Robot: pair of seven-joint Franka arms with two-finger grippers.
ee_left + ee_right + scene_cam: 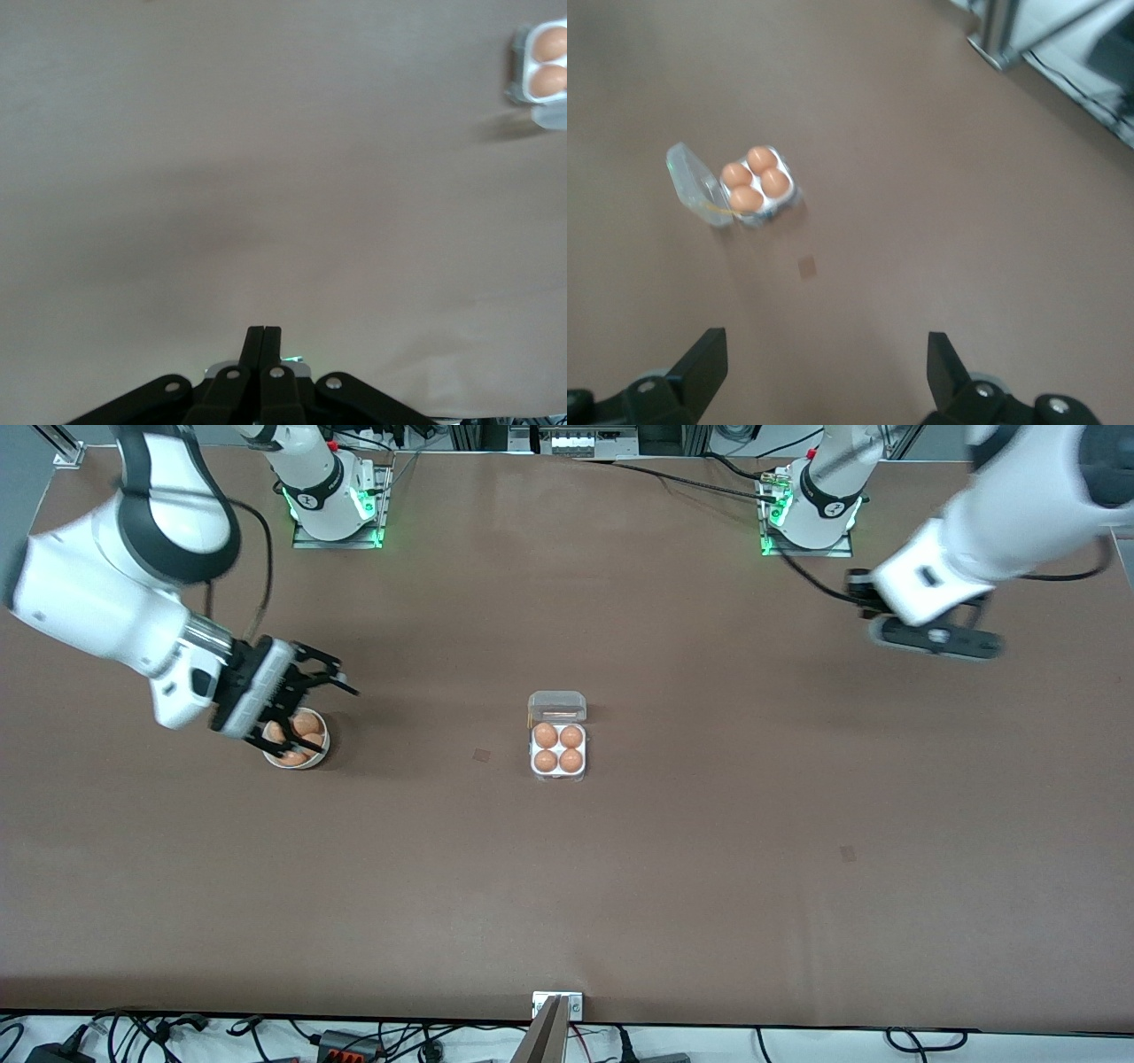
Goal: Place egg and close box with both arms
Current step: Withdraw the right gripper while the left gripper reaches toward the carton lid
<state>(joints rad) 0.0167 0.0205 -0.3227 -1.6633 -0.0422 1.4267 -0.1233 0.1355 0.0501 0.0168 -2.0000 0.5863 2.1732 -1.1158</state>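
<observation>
The clear egg box (pixel 558 755) stands mid-table with its lid (pixel 557 707) open and tipped back. All its cells hold brown eggs (pixel 546 736). The box also shows in the right wrist view (pixel 755 186) and at the edge of the left wrist view (pixel 540 62). My right gripper (pixel 345 676) is open and empty, in the air high above the white bowl (pixel 301 766) of eggs; its fingers (pixel 709 354) stand wide apart. My left gripper (pixel 939 638) is shut and empty (pixel 264 332), in the air over bare table toward the left arm's end, well away from the box.
The bowl holds several brown eggs (pixel 306 724) at the right arm's end. A small dark mark (pixel 481 755) lies between bowl and box, another (pixel 848 854) nearer the camera. A metal bracket (pixel 556 1005) sits at the table's near edge.
</observation>
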